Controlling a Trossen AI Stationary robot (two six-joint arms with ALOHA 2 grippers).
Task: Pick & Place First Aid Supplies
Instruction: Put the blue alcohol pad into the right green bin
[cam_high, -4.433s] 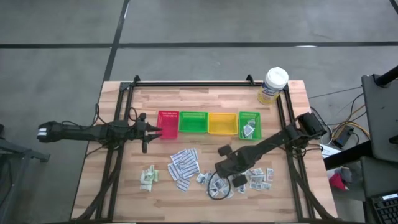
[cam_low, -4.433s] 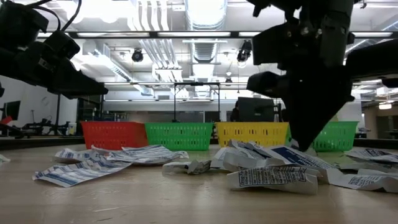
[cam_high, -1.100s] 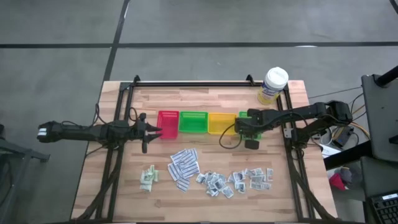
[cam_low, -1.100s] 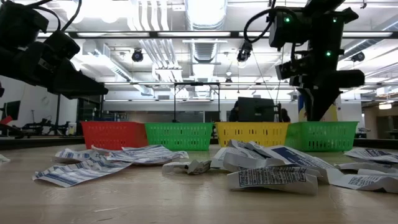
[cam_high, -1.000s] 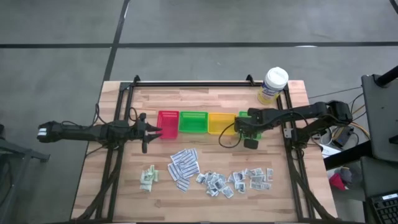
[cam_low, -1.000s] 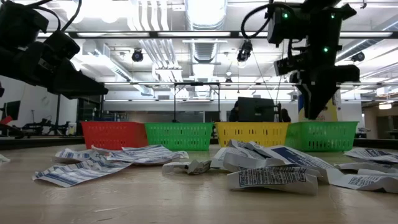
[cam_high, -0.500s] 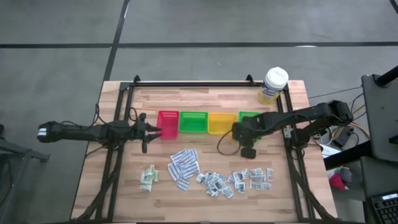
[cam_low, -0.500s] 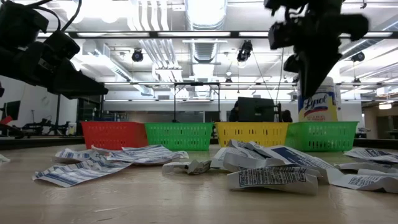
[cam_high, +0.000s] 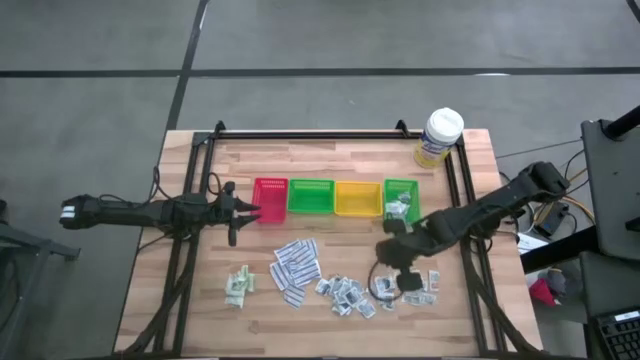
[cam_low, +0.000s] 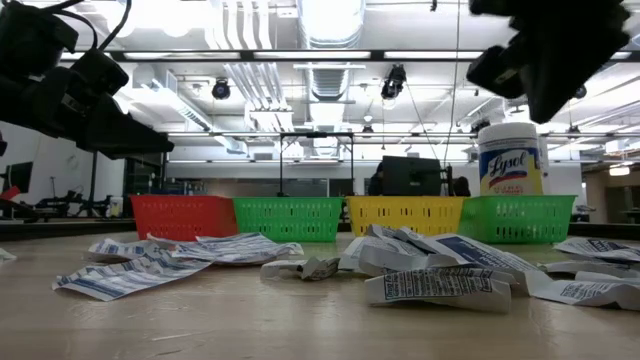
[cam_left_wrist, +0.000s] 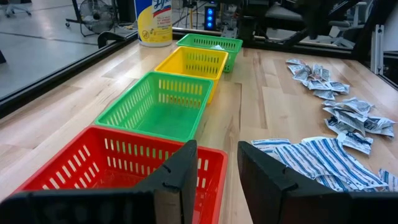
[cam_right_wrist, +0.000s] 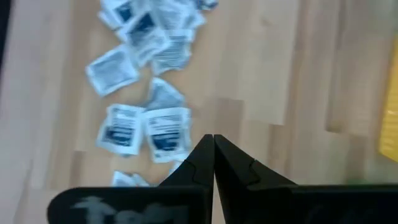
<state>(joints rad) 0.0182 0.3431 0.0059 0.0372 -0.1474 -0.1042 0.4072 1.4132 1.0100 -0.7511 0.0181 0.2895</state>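
The right gripper (cam_high: 397, 262) is held above the packets (cam_high: 345, 292) scattered toward the front edge, its fingers (cam_right_wrist: 205, 163) pressed together on nothing. The left gripper (cam_high: 243, 208) is parked beside the red tray (cam_high: 270, 200), fingers (cam_left_wrist: 180, 171) slightly parted.

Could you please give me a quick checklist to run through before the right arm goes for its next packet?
1. Right gripper empty, fingertips together: ok.
2. Right gripper above the loose packets, not the trays: ok.
3. Packets already in the far green tray: ok.
4. Left gripper parked by the red tray, clear of the right arm: ok.
5. Which packet is targeted: cannot tell.
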